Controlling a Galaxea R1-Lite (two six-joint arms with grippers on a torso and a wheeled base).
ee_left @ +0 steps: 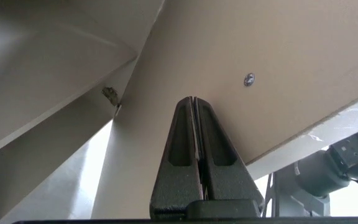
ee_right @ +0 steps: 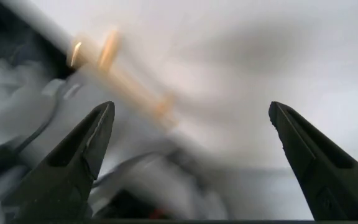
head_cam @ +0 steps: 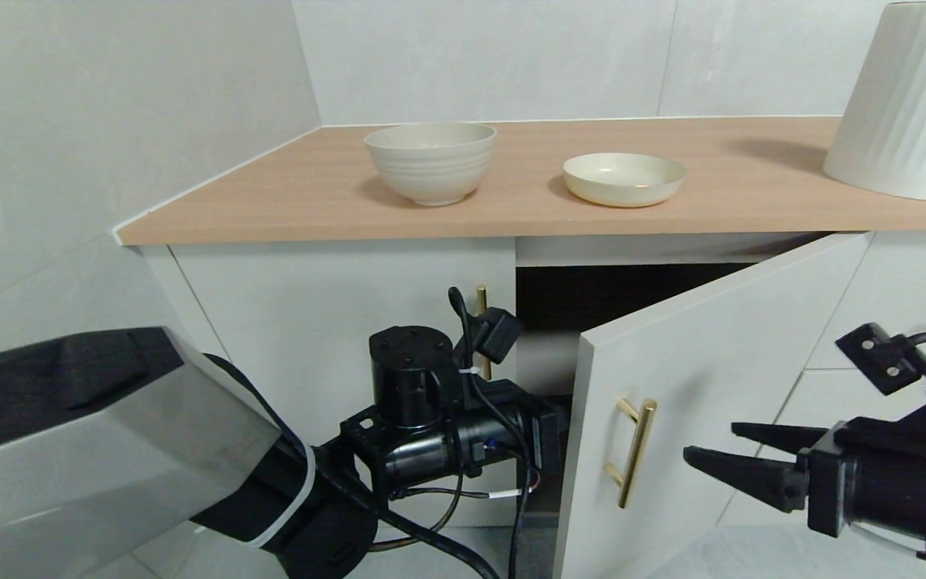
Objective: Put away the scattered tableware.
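Kitchen corner with pale tiled walls. A long wood-grain tabletop (head_cam: 286, 201) is carried on white base cabinets (head_cam: 334, 322), whose dark interior is exposed by one white cabinet door (head_cam: 712, 338) swung open towards the robot. At the right end of the tabletop a tall white ribbed vessel (head_cam: 909, 96) is seen. The task's things are shown on the tabletop, well apart from both arms: a deep cream ceramic bowl (head_cam: 431, 161) with ribbed sides stands upright towards the left, and a shallow cream round dish (head_cam: 624, 178) lies near it on the right, not touching it. The right gripper (head_cam: 710, 442) is held low, in front of the open door, with its black jaws spread wide and empty, just beside the vertical brass bar handle (head_cam: 632, 452). The left gripper (ee_left: 192, 102) is placed at the cabinet opening, by the inner side of the door; its jaws are pressed together with nothing between them.
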